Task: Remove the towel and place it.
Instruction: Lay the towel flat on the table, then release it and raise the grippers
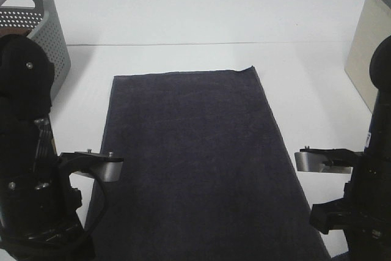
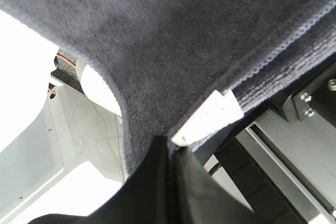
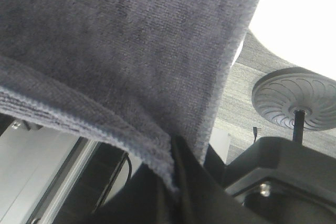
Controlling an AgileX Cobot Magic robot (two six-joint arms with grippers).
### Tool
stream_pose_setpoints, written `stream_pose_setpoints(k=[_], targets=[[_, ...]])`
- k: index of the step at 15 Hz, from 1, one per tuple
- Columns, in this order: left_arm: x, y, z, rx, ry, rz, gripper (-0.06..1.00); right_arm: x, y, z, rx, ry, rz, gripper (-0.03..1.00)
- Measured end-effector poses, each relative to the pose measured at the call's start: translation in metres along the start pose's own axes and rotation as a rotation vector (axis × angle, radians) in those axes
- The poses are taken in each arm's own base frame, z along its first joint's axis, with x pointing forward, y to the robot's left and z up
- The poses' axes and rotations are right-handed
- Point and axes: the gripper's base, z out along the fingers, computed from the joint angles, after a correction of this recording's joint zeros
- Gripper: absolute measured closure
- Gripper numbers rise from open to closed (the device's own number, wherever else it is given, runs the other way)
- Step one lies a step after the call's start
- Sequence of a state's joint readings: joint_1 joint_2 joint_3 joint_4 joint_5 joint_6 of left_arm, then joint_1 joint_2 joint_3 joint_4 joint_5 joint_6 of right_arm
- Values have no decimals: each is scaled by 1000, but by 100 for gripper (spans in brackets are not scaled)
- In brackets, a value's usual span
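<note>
Our left pincer [image 2: 168,148] and right pincer [image 3: 174,148] each clench a near corner. On the table [image 1: 183,16] the towel [image 1: 195,169] lies spread flat, its tag [image 2: 207,116] beside the left grip. We judge placing nearly done; only letting go is left.

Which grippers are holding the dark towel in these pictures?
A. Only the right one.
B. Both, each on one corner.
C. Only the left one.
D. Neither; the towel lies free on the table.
B: in the left wrist view the left gripper is pinched shut on the hem of the towel beside its white tag, and in the right wrist view the right gripper is pinched shut on another corner.
</note>
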State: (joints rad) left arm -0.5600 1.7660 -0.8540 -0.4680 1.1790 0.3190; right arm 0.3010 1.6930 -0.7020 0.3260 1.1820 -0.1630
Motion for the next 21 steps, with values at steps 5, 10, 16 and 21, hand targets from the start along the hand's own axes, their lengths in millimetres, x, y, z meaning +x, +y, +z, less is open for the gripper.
stream_pose_setpoints(k=[5, 10, 16, 21], targets=[[-7, 2, 3, 9, 30, -8, 94, -13, -4, 11, -11, 30, -19, 96], [-10, -1, 4, 35, 29, -19, 94, -16, -1, 11, -42, -1, -30, 96], [-9, -23, 16, 14, 68, 25, 65, -17, 3, 11, -86, -8, -20, 80], [-11, -23, 15, 8, 52, -42, 19, -17, 5, 11, -109, -8, -12, 32]])
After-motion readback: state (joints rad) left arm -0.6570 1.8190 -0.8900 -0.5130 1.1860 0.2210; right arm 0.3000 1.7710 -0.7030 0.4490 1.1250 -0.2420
